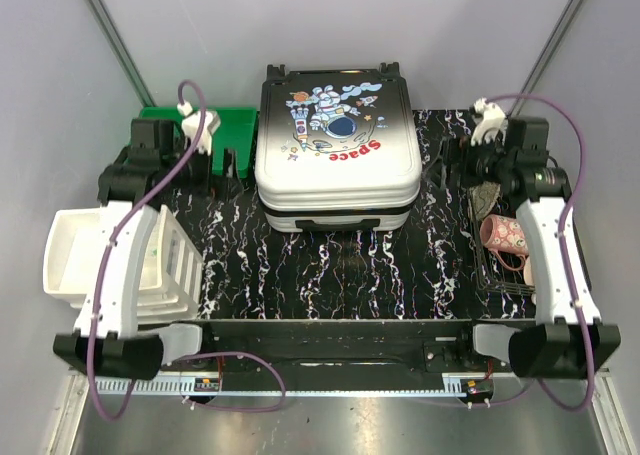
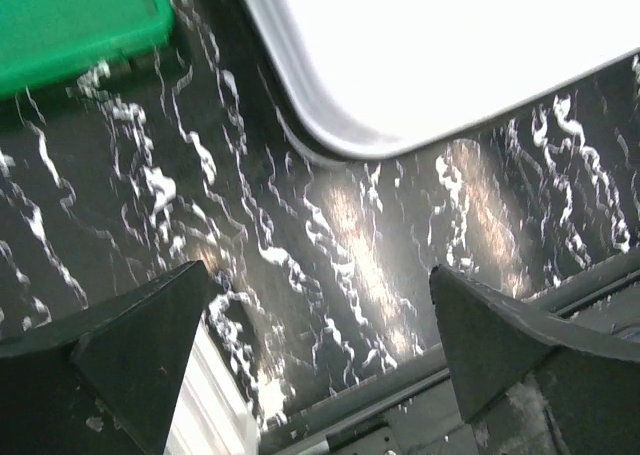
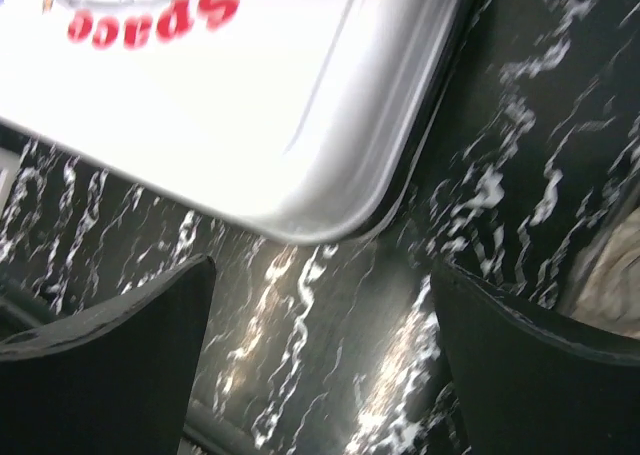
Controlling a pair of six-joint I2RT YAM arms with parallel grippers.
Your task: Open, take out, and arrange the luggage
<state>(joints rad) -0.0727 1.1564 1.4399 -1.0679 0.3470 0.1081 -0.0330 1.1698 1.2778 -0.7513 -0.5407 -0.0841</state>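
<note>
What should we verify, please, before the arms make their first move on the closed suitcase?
1. Luggage lies flat, closed, print up: ok.
2. Left gripper open and empty: ok.
3. Right gripper open and empty: ok.
4. Both grippers apart from the luggage, over bare table: ok.
5. Luggage unfastened and ready to lift open: cannot tell.
6. Green bin sits close beside the luggage on the left arm's side; enough room to swing it open: cannot tell.
</note>
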